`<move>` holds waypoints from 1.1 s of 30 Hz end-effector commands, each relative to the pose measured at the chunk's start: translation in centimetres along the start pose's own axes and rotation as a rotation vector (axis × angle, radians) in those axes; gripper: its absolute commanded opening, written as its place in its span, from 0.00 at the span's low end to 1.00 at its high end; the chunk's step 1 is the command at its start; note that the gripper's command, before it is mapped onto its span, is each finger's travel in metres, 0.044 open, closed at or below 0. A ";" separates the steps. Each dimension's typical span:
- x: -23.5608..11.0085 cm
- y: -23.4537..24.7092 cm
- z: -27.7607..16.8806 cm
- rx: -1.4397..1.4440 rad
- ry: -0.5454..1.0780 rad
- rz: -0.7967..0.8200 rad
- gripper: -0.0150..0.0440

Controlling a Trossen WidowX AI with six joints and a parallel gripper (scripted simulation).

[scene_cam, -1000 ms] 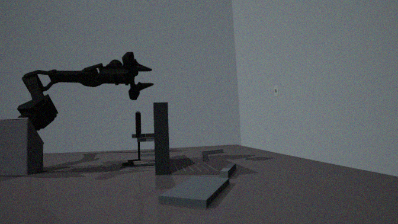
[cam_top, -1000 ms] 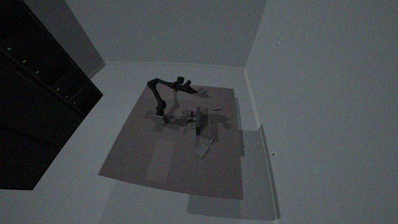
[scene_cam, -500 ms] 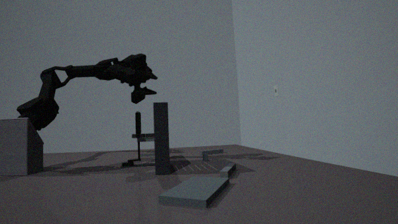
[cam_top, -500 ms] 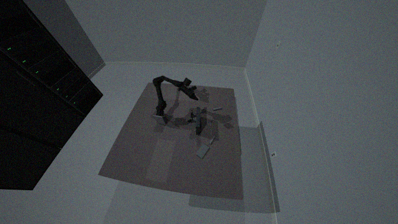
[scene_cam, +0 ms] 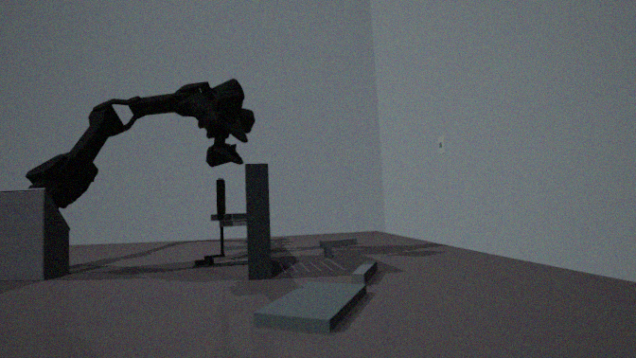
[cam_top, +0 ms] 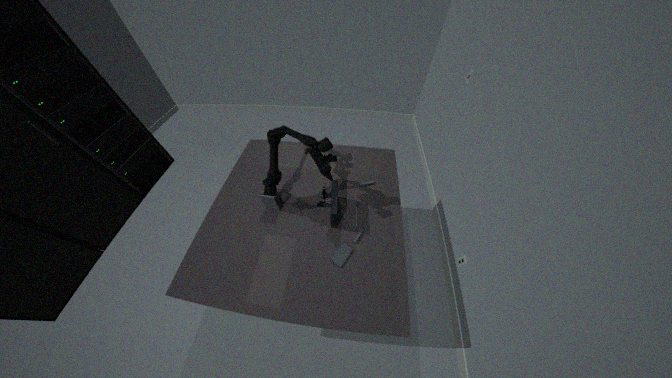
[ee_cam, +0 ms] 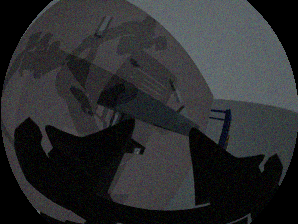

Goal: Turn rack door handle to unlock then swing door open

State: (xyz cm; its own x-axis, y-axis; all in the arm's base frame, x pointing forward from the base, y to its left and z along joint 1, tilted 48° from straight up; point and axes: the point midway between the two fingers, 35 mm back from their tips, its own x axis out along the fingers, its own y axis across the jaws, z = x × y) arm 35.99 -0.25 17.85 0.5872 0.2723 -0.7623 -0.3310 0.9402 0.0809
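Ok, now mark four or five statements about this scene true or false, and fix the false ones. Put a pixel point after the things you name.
The gripper (scene_cam: 232,151) is above the black upright handle (scene_cam: 220,198). True.
The gripper is shut on the handle. False: its fingers stand apart, with a gap below them to the handle.
A flat pale slab (cam_top: 343,255) (scene_cam: 309,305) lies near the upright grey post (scene_cam: 258,223). True.
The slab leans against the post. False: it lies flat, apart from it.
The black handle stands upright. True.

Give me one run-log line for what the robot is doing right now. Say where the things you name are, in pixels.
gripper (cam_top: 332,179) (scene_cam: 243,152) (ee_cam: 162,127): partly open, empty | position: above handle (scene_cam: 220,198) | door: angle unclear
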 end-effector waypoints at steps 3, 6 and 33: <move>0.9 -0.3 -1.2 0.026 0.112 0.098 0.73; 1.3 -0.3 -1.8 0.047 0.166 0.150 0.73; 2.0 -0.8 -5.0 0.358 0.474 0.643 0.73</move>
State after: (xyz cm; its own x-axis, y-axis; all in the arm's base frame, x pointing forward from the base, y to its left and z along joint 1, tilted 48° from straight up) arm 33.60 -1.22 12.88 -0.0110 0.6990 -0.7151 -0.2173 0.6964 0.6840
